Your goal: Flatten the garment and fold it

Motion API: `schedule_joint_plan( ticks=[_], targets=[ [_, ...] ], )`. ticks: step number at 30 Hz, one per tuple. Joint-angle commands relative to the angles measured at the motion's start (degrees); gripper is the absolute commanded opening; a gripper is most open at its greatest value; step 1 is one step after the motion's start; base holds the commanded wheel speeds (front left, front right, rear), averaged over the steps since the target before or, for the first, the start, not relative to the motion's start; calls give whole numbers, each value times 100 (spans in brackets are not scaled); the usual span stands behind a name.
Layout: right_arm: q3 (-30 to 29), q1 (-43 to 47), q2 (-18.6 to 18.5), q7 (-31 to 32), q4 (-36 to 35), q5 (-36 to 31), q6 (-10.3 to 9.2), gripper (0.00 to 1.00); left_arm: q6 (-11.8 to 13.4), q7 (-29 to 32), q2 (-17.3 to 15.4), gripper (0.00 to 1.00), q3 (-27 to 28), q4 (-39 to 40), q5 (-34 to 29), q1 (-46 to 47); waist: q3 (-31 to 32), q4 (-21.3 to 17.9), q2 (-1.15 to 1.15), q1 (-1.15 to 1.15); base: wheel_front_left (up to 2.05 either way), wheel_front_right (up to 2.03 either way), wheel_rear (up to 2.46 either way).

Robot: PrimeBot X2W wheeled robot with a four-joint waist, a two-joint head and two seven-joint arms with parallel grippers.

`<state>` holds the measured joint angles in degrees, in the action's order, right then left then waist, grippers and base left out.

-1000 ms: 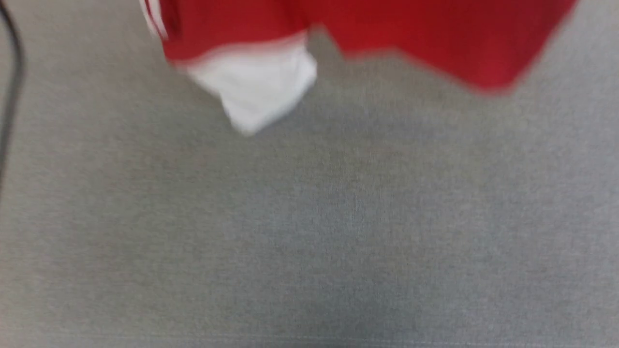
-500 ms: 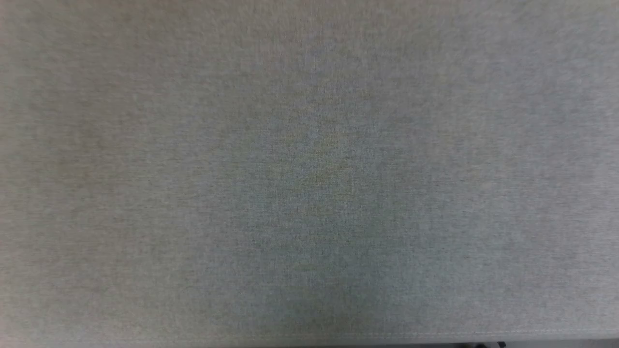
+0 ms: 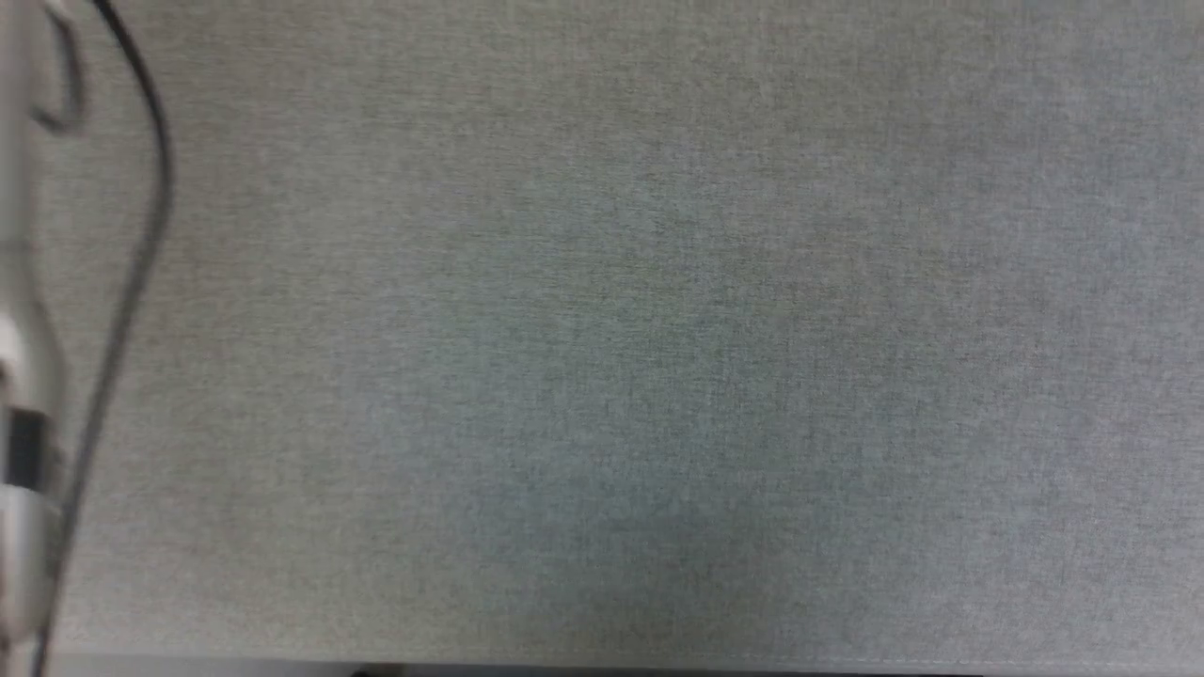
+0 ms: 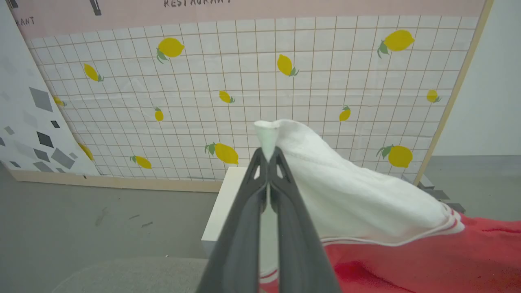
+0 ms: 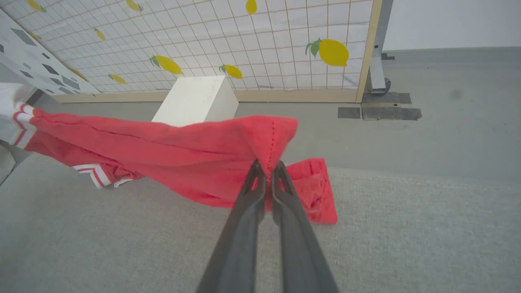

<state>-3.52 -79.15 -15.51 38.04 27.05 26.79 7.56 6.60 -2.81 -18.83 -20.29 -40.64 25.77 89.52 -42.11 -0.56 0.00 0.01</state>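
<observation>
The left gripper (image 4: 268,158) is pinching a white corner of the garment (image 4: 358,203), and the right gripper (image 5: 268,173) is pinching a red hem, each at its fingers' 12 o'clock. The garment is hanging stretched between them over the gray cloth surface (image 5: 122,244). Lowering it evenly and taut should lay it flat.

lemon panel (image 4: 244,61): upright, tiled grid print
white box (image 5: 195,99): just before lemon panel
desk (image 3: 658,376): grey cloth, nearer than the box

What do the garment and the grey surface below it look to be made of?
The garment looks like soft, matte knit or terry-like fabric: it drapes and shows a stitched seam. The grey surface seems to be matte woven cloth: fine heathered weave, stitched edge.
</observation>
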Motion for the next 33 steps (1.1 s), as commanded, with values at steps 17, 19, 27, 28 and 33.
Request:
schedule_joint_plan(
  ticks=[17, 19, 27, 28, 33],
  targets=[
    [1103, 4546, -452, -1014, -764, 1567, -8, 0, -467, -719, 593, 0, -105, 520, 1113, -4563, 2902, 557, 0, -1, 0, 0, 0],
    [1166, 4953, -458, -1130, -803, 1629, -8, 0, -433, -667, 627, 0, -91, 690, 1277, -5186, 3104, 523, 0, -1, 0, 0, 0],
    [840, 6189, -539, -1531, -690, 1693, -8, 0, -138, -369, 612, 0, 192, 1456, 1998, -7301, 3699, 431, 0, -1, 0, 0, 0],
    [795, 6297, -567, -1536, -685, 1681, -8, 0, -94, -326, 573, 0, 213, 1561, 2038, -7493, 3742, 425, 0, -1, 0, 0, 0],
    [569, 6809, -690, -1452, -797, 1612, -8, 0, 221, 52, 431, 0, 360, 2299, 2351, -8435, 3848, 383, 0, -1, 0, 0, 0]
  ],
)
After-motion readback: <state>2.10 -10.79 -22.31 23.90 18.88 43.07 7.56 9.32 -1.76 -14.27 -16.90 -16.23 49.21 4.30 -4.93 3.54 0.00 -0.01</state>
